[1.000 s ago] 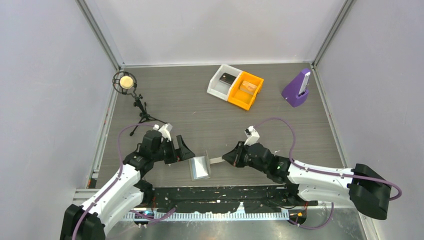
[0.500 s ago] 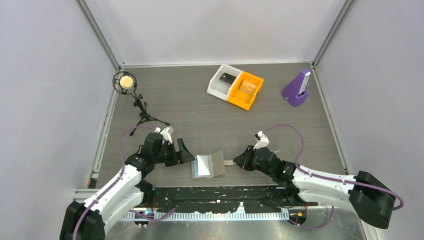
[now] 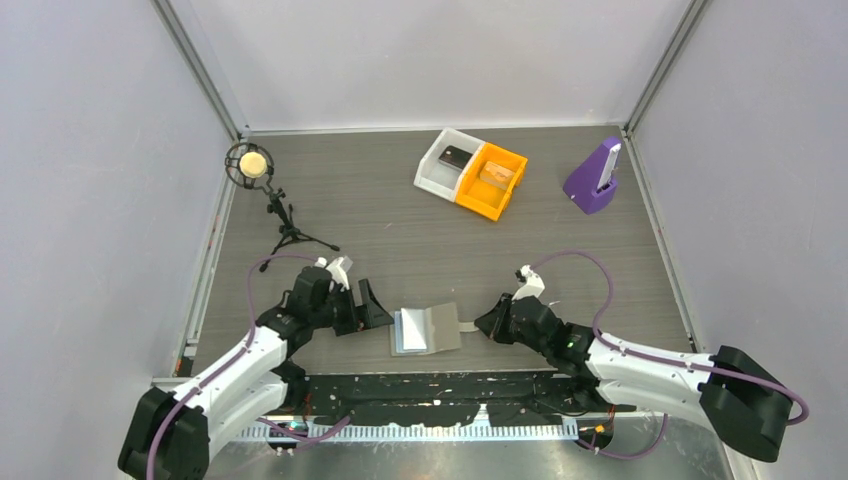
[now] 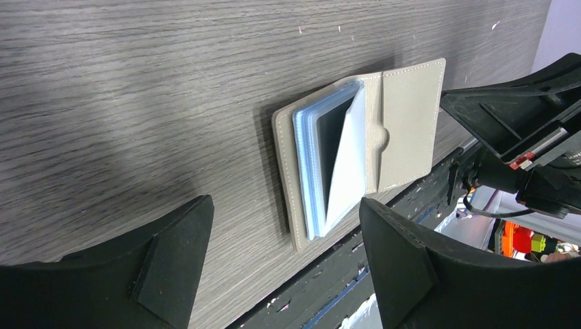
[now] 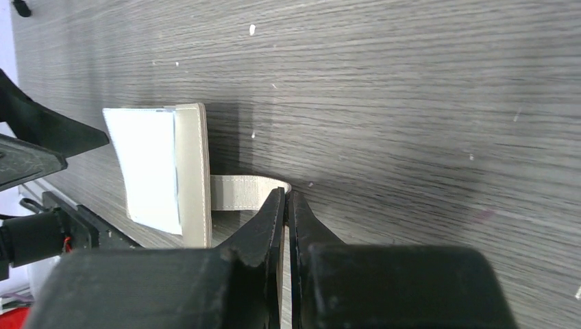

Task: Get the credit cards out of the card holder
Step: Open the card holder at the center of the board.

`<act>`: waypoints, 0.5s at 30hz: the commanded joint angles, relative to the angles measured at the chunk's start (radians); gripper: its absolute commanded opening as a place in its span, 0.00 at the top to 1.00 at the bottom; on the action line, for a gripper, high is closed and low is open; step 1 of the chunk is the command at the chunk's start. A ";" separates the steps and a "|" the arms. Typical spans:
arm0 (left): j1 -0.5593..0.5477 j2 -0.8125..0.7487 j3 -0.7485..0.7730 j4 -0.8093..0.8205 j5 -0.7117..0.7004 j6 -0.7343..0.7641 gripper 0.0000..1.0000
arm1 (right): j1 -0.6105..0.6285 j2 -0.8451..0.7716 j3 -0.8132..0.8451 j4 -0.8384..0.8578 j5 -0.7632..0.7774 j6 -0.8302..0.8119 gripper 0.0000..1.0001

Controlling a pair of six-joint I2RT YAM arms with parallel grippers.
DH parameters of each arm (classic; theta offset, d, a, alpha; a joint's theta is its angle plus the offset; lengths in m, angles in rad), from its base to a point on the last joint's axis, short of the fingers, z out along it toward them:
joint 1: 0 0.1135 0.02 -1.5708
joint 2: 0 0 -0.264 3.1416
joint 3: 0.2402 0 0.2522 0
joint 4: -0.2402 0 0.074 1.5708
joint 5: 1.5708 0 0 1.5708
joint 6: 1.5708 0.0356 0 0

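Currently open card holder, tab pointing right in R gripper; L gripper wide.

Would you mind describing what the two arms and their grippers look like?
The left arm and right arm have white shells with black joints, and each ends in a bulky black base housing. A purple cable loops along each arm. The left gripper and right gripper are matte black, with broad wedge-shaped fingers tapering to thin tips. A small white block sits on each wrist.
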 commanded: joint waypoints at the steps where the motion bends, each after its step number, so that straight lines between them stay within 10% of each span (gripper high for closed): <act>1: -0.013 0.017 -0.006 0.076 0.010 0.000 0.20 | -0.005 0.015 -0.003 -0.020 0.044 0.009 0.95; 15: -0.047 0.112 -0.029 0.231 0.035 -0.030 0.30 | -0.014 0.064 -0.007 -0.034 0.048 0.023 0.95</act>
